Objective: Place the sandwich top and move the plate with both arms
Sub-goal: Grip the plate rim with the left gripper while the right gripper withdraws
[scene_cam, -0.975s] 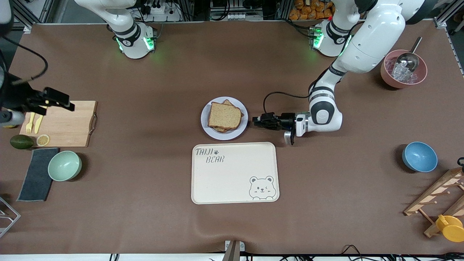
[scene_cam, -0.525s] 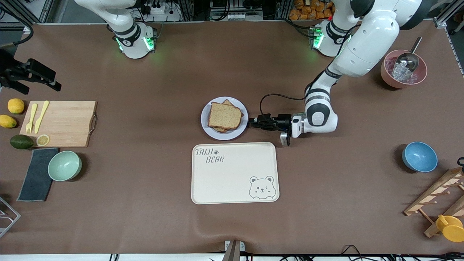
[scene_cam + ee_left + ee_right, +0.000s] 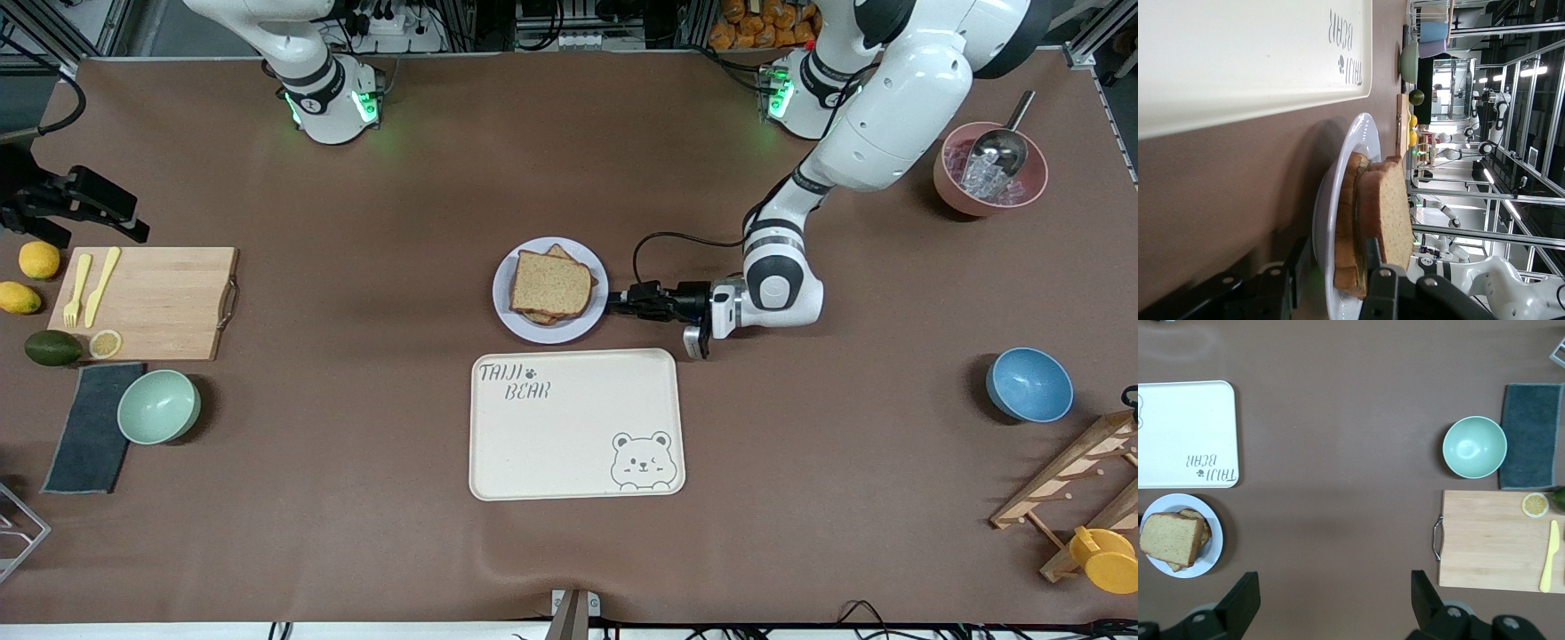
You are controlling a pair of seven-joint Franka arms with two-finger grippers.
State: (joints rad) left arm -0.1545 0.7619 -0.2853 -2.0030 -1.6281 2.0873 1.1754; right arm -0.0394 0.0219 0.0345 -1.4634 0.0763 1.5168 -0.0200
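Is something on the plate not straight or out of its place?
Slightly. The sandwich top lies skewed on the slice beneath, whose corners stick out, on the plate. The left gripper is open at the rim; the right gripper waits, open.

Robotics lab, aluminium framing (image 3: 84, 27), further robot arms (image 3: 1491, 107) in the background, cabled bench

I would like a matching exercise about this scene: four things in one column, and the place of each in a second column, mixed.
1. sandwich top
2. left gripper
3. lemon slice
4. metal scoop

a. in the pink bowl of ice
b. on the cutting board
c. at the plate rim, fingers either side
d. on the stacked sandwich

Pairs: 1-d, 2-c, 3-b, 4-a
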